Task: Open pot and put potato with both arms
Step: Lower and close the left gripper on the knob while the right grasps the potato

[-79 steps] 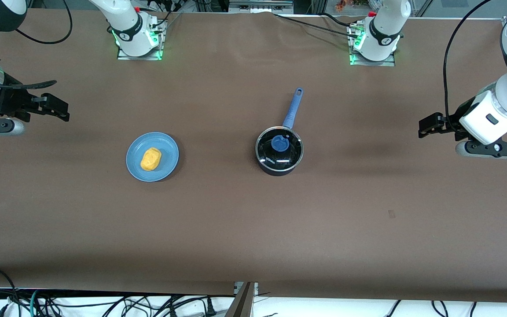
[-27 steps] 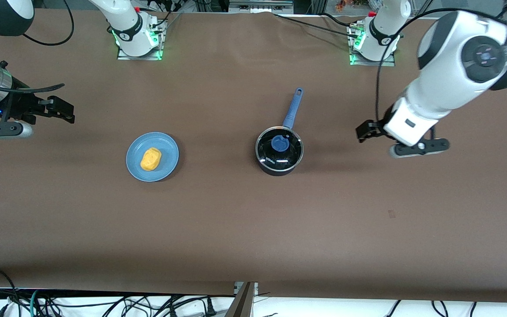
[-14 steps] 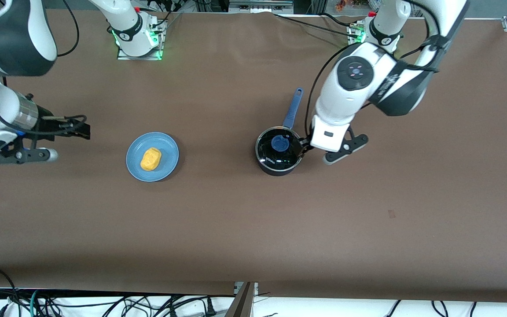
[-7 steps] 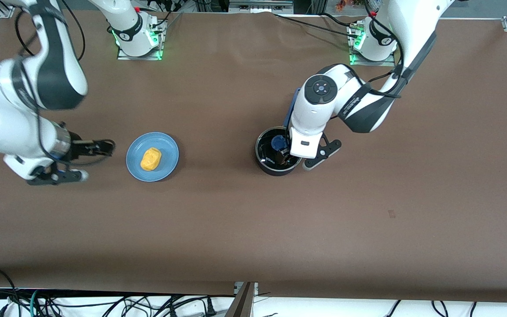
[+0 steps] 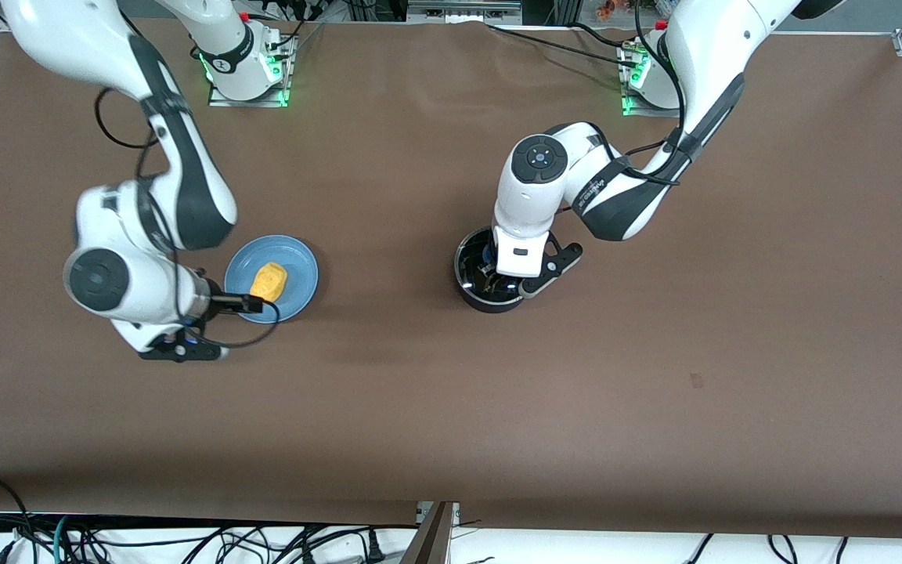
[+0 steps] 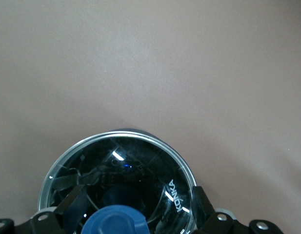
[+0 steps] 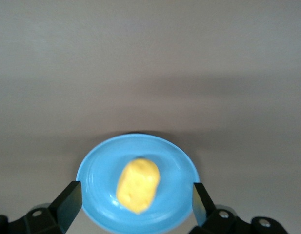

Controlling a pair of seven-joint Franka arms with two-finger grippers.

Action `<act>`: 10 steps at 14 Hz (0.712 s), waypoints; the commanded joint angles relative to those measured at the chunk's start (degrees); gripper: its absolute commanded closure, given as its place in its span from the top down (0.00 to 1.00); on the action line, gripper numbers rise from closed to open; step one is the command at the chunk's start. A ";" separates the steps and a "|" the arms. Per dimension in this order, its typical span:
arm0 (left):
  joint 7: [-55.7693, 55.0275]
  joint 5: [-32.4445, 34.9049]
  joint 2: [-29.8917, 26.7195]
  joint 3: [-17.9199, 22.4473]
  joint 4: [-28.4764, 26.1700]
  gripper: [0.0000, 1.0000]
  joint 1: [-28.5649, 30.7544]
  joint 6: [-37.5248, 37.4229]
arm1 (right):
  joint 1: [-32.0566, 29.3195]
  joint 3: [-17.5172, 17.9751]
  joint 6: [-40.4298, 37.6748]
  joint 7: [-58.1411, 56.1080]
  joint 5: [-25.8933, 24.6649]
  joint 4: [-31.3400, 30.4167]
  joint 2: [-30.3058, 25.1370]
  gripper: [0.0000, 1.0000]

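Observation:
The black pot point(image 5: 473, 296) stands mid-table with its glass lid point(image 6: 140, 165) on; the arm hides the pot's handle. My left gripper point(image 5: 499, 274) hangs over the lid, open. Its fingers point(image 6: 74, 201) stand wide on either side of the blue knob point(image 6: 116, 222), clear of it. The yellow potato point(image 5: 268, 282) lies on a light-blue plate point(image 5: 298, 262) toward the right arm's end of the table. My right gripper point(image 5: 249, 300) is open over the plate's edge. In the right wrist view the potato point(image 7: 138, 185) sits between its spread fingertips point(image 7: 70, 197), untouched.
Brown table cover point(image 5: 451, 392) lies bare around the plate and the pot. Both arm bases point(image 5: 243, 74) stand along the edge farthest from the front camera. Cables hang below the table's nearest edge.
The left gripper has come in over the pot lid and straddles the knob. The right arm has swung in from the table's end to the plate's edge. Pot, lid and potato have not moved.

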 commanded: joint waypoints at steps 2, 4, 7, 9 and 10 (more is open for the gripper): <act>-2.68 1.75 0.15 0.24 0.27 0.95 -1.73 -0.12 | 2.05 -0.20 1.50 5.61 0.65 -1.08 3.48 1.00; -2.86 1.75 0.06 0.24 -0.96 0.95 -2.00 -0.21 | 2.05 -0.20 1.33 8.14 0.65 -1.79 3.40 1.00; -4.52 1.66 -0.47 0.15 -2.90 0.93 -2.08 -0.21 | 1.96 -0.20 0.80 11.58 0.65 -2.93 3.05 1.00; -4.62 1.66 -0.64 0.06 -2.90 0.93 -1.73 -0.56 | 1.88 -0.29 0.45 14.13 0.56 -4.51 2.08 1.00; -4.71 1.57 -0.64 0.06 -2.90 0.93 -1.73 -0.65 | 1.88 -0.29 0.62 16.05 0.65 -5.91 1.56 1.00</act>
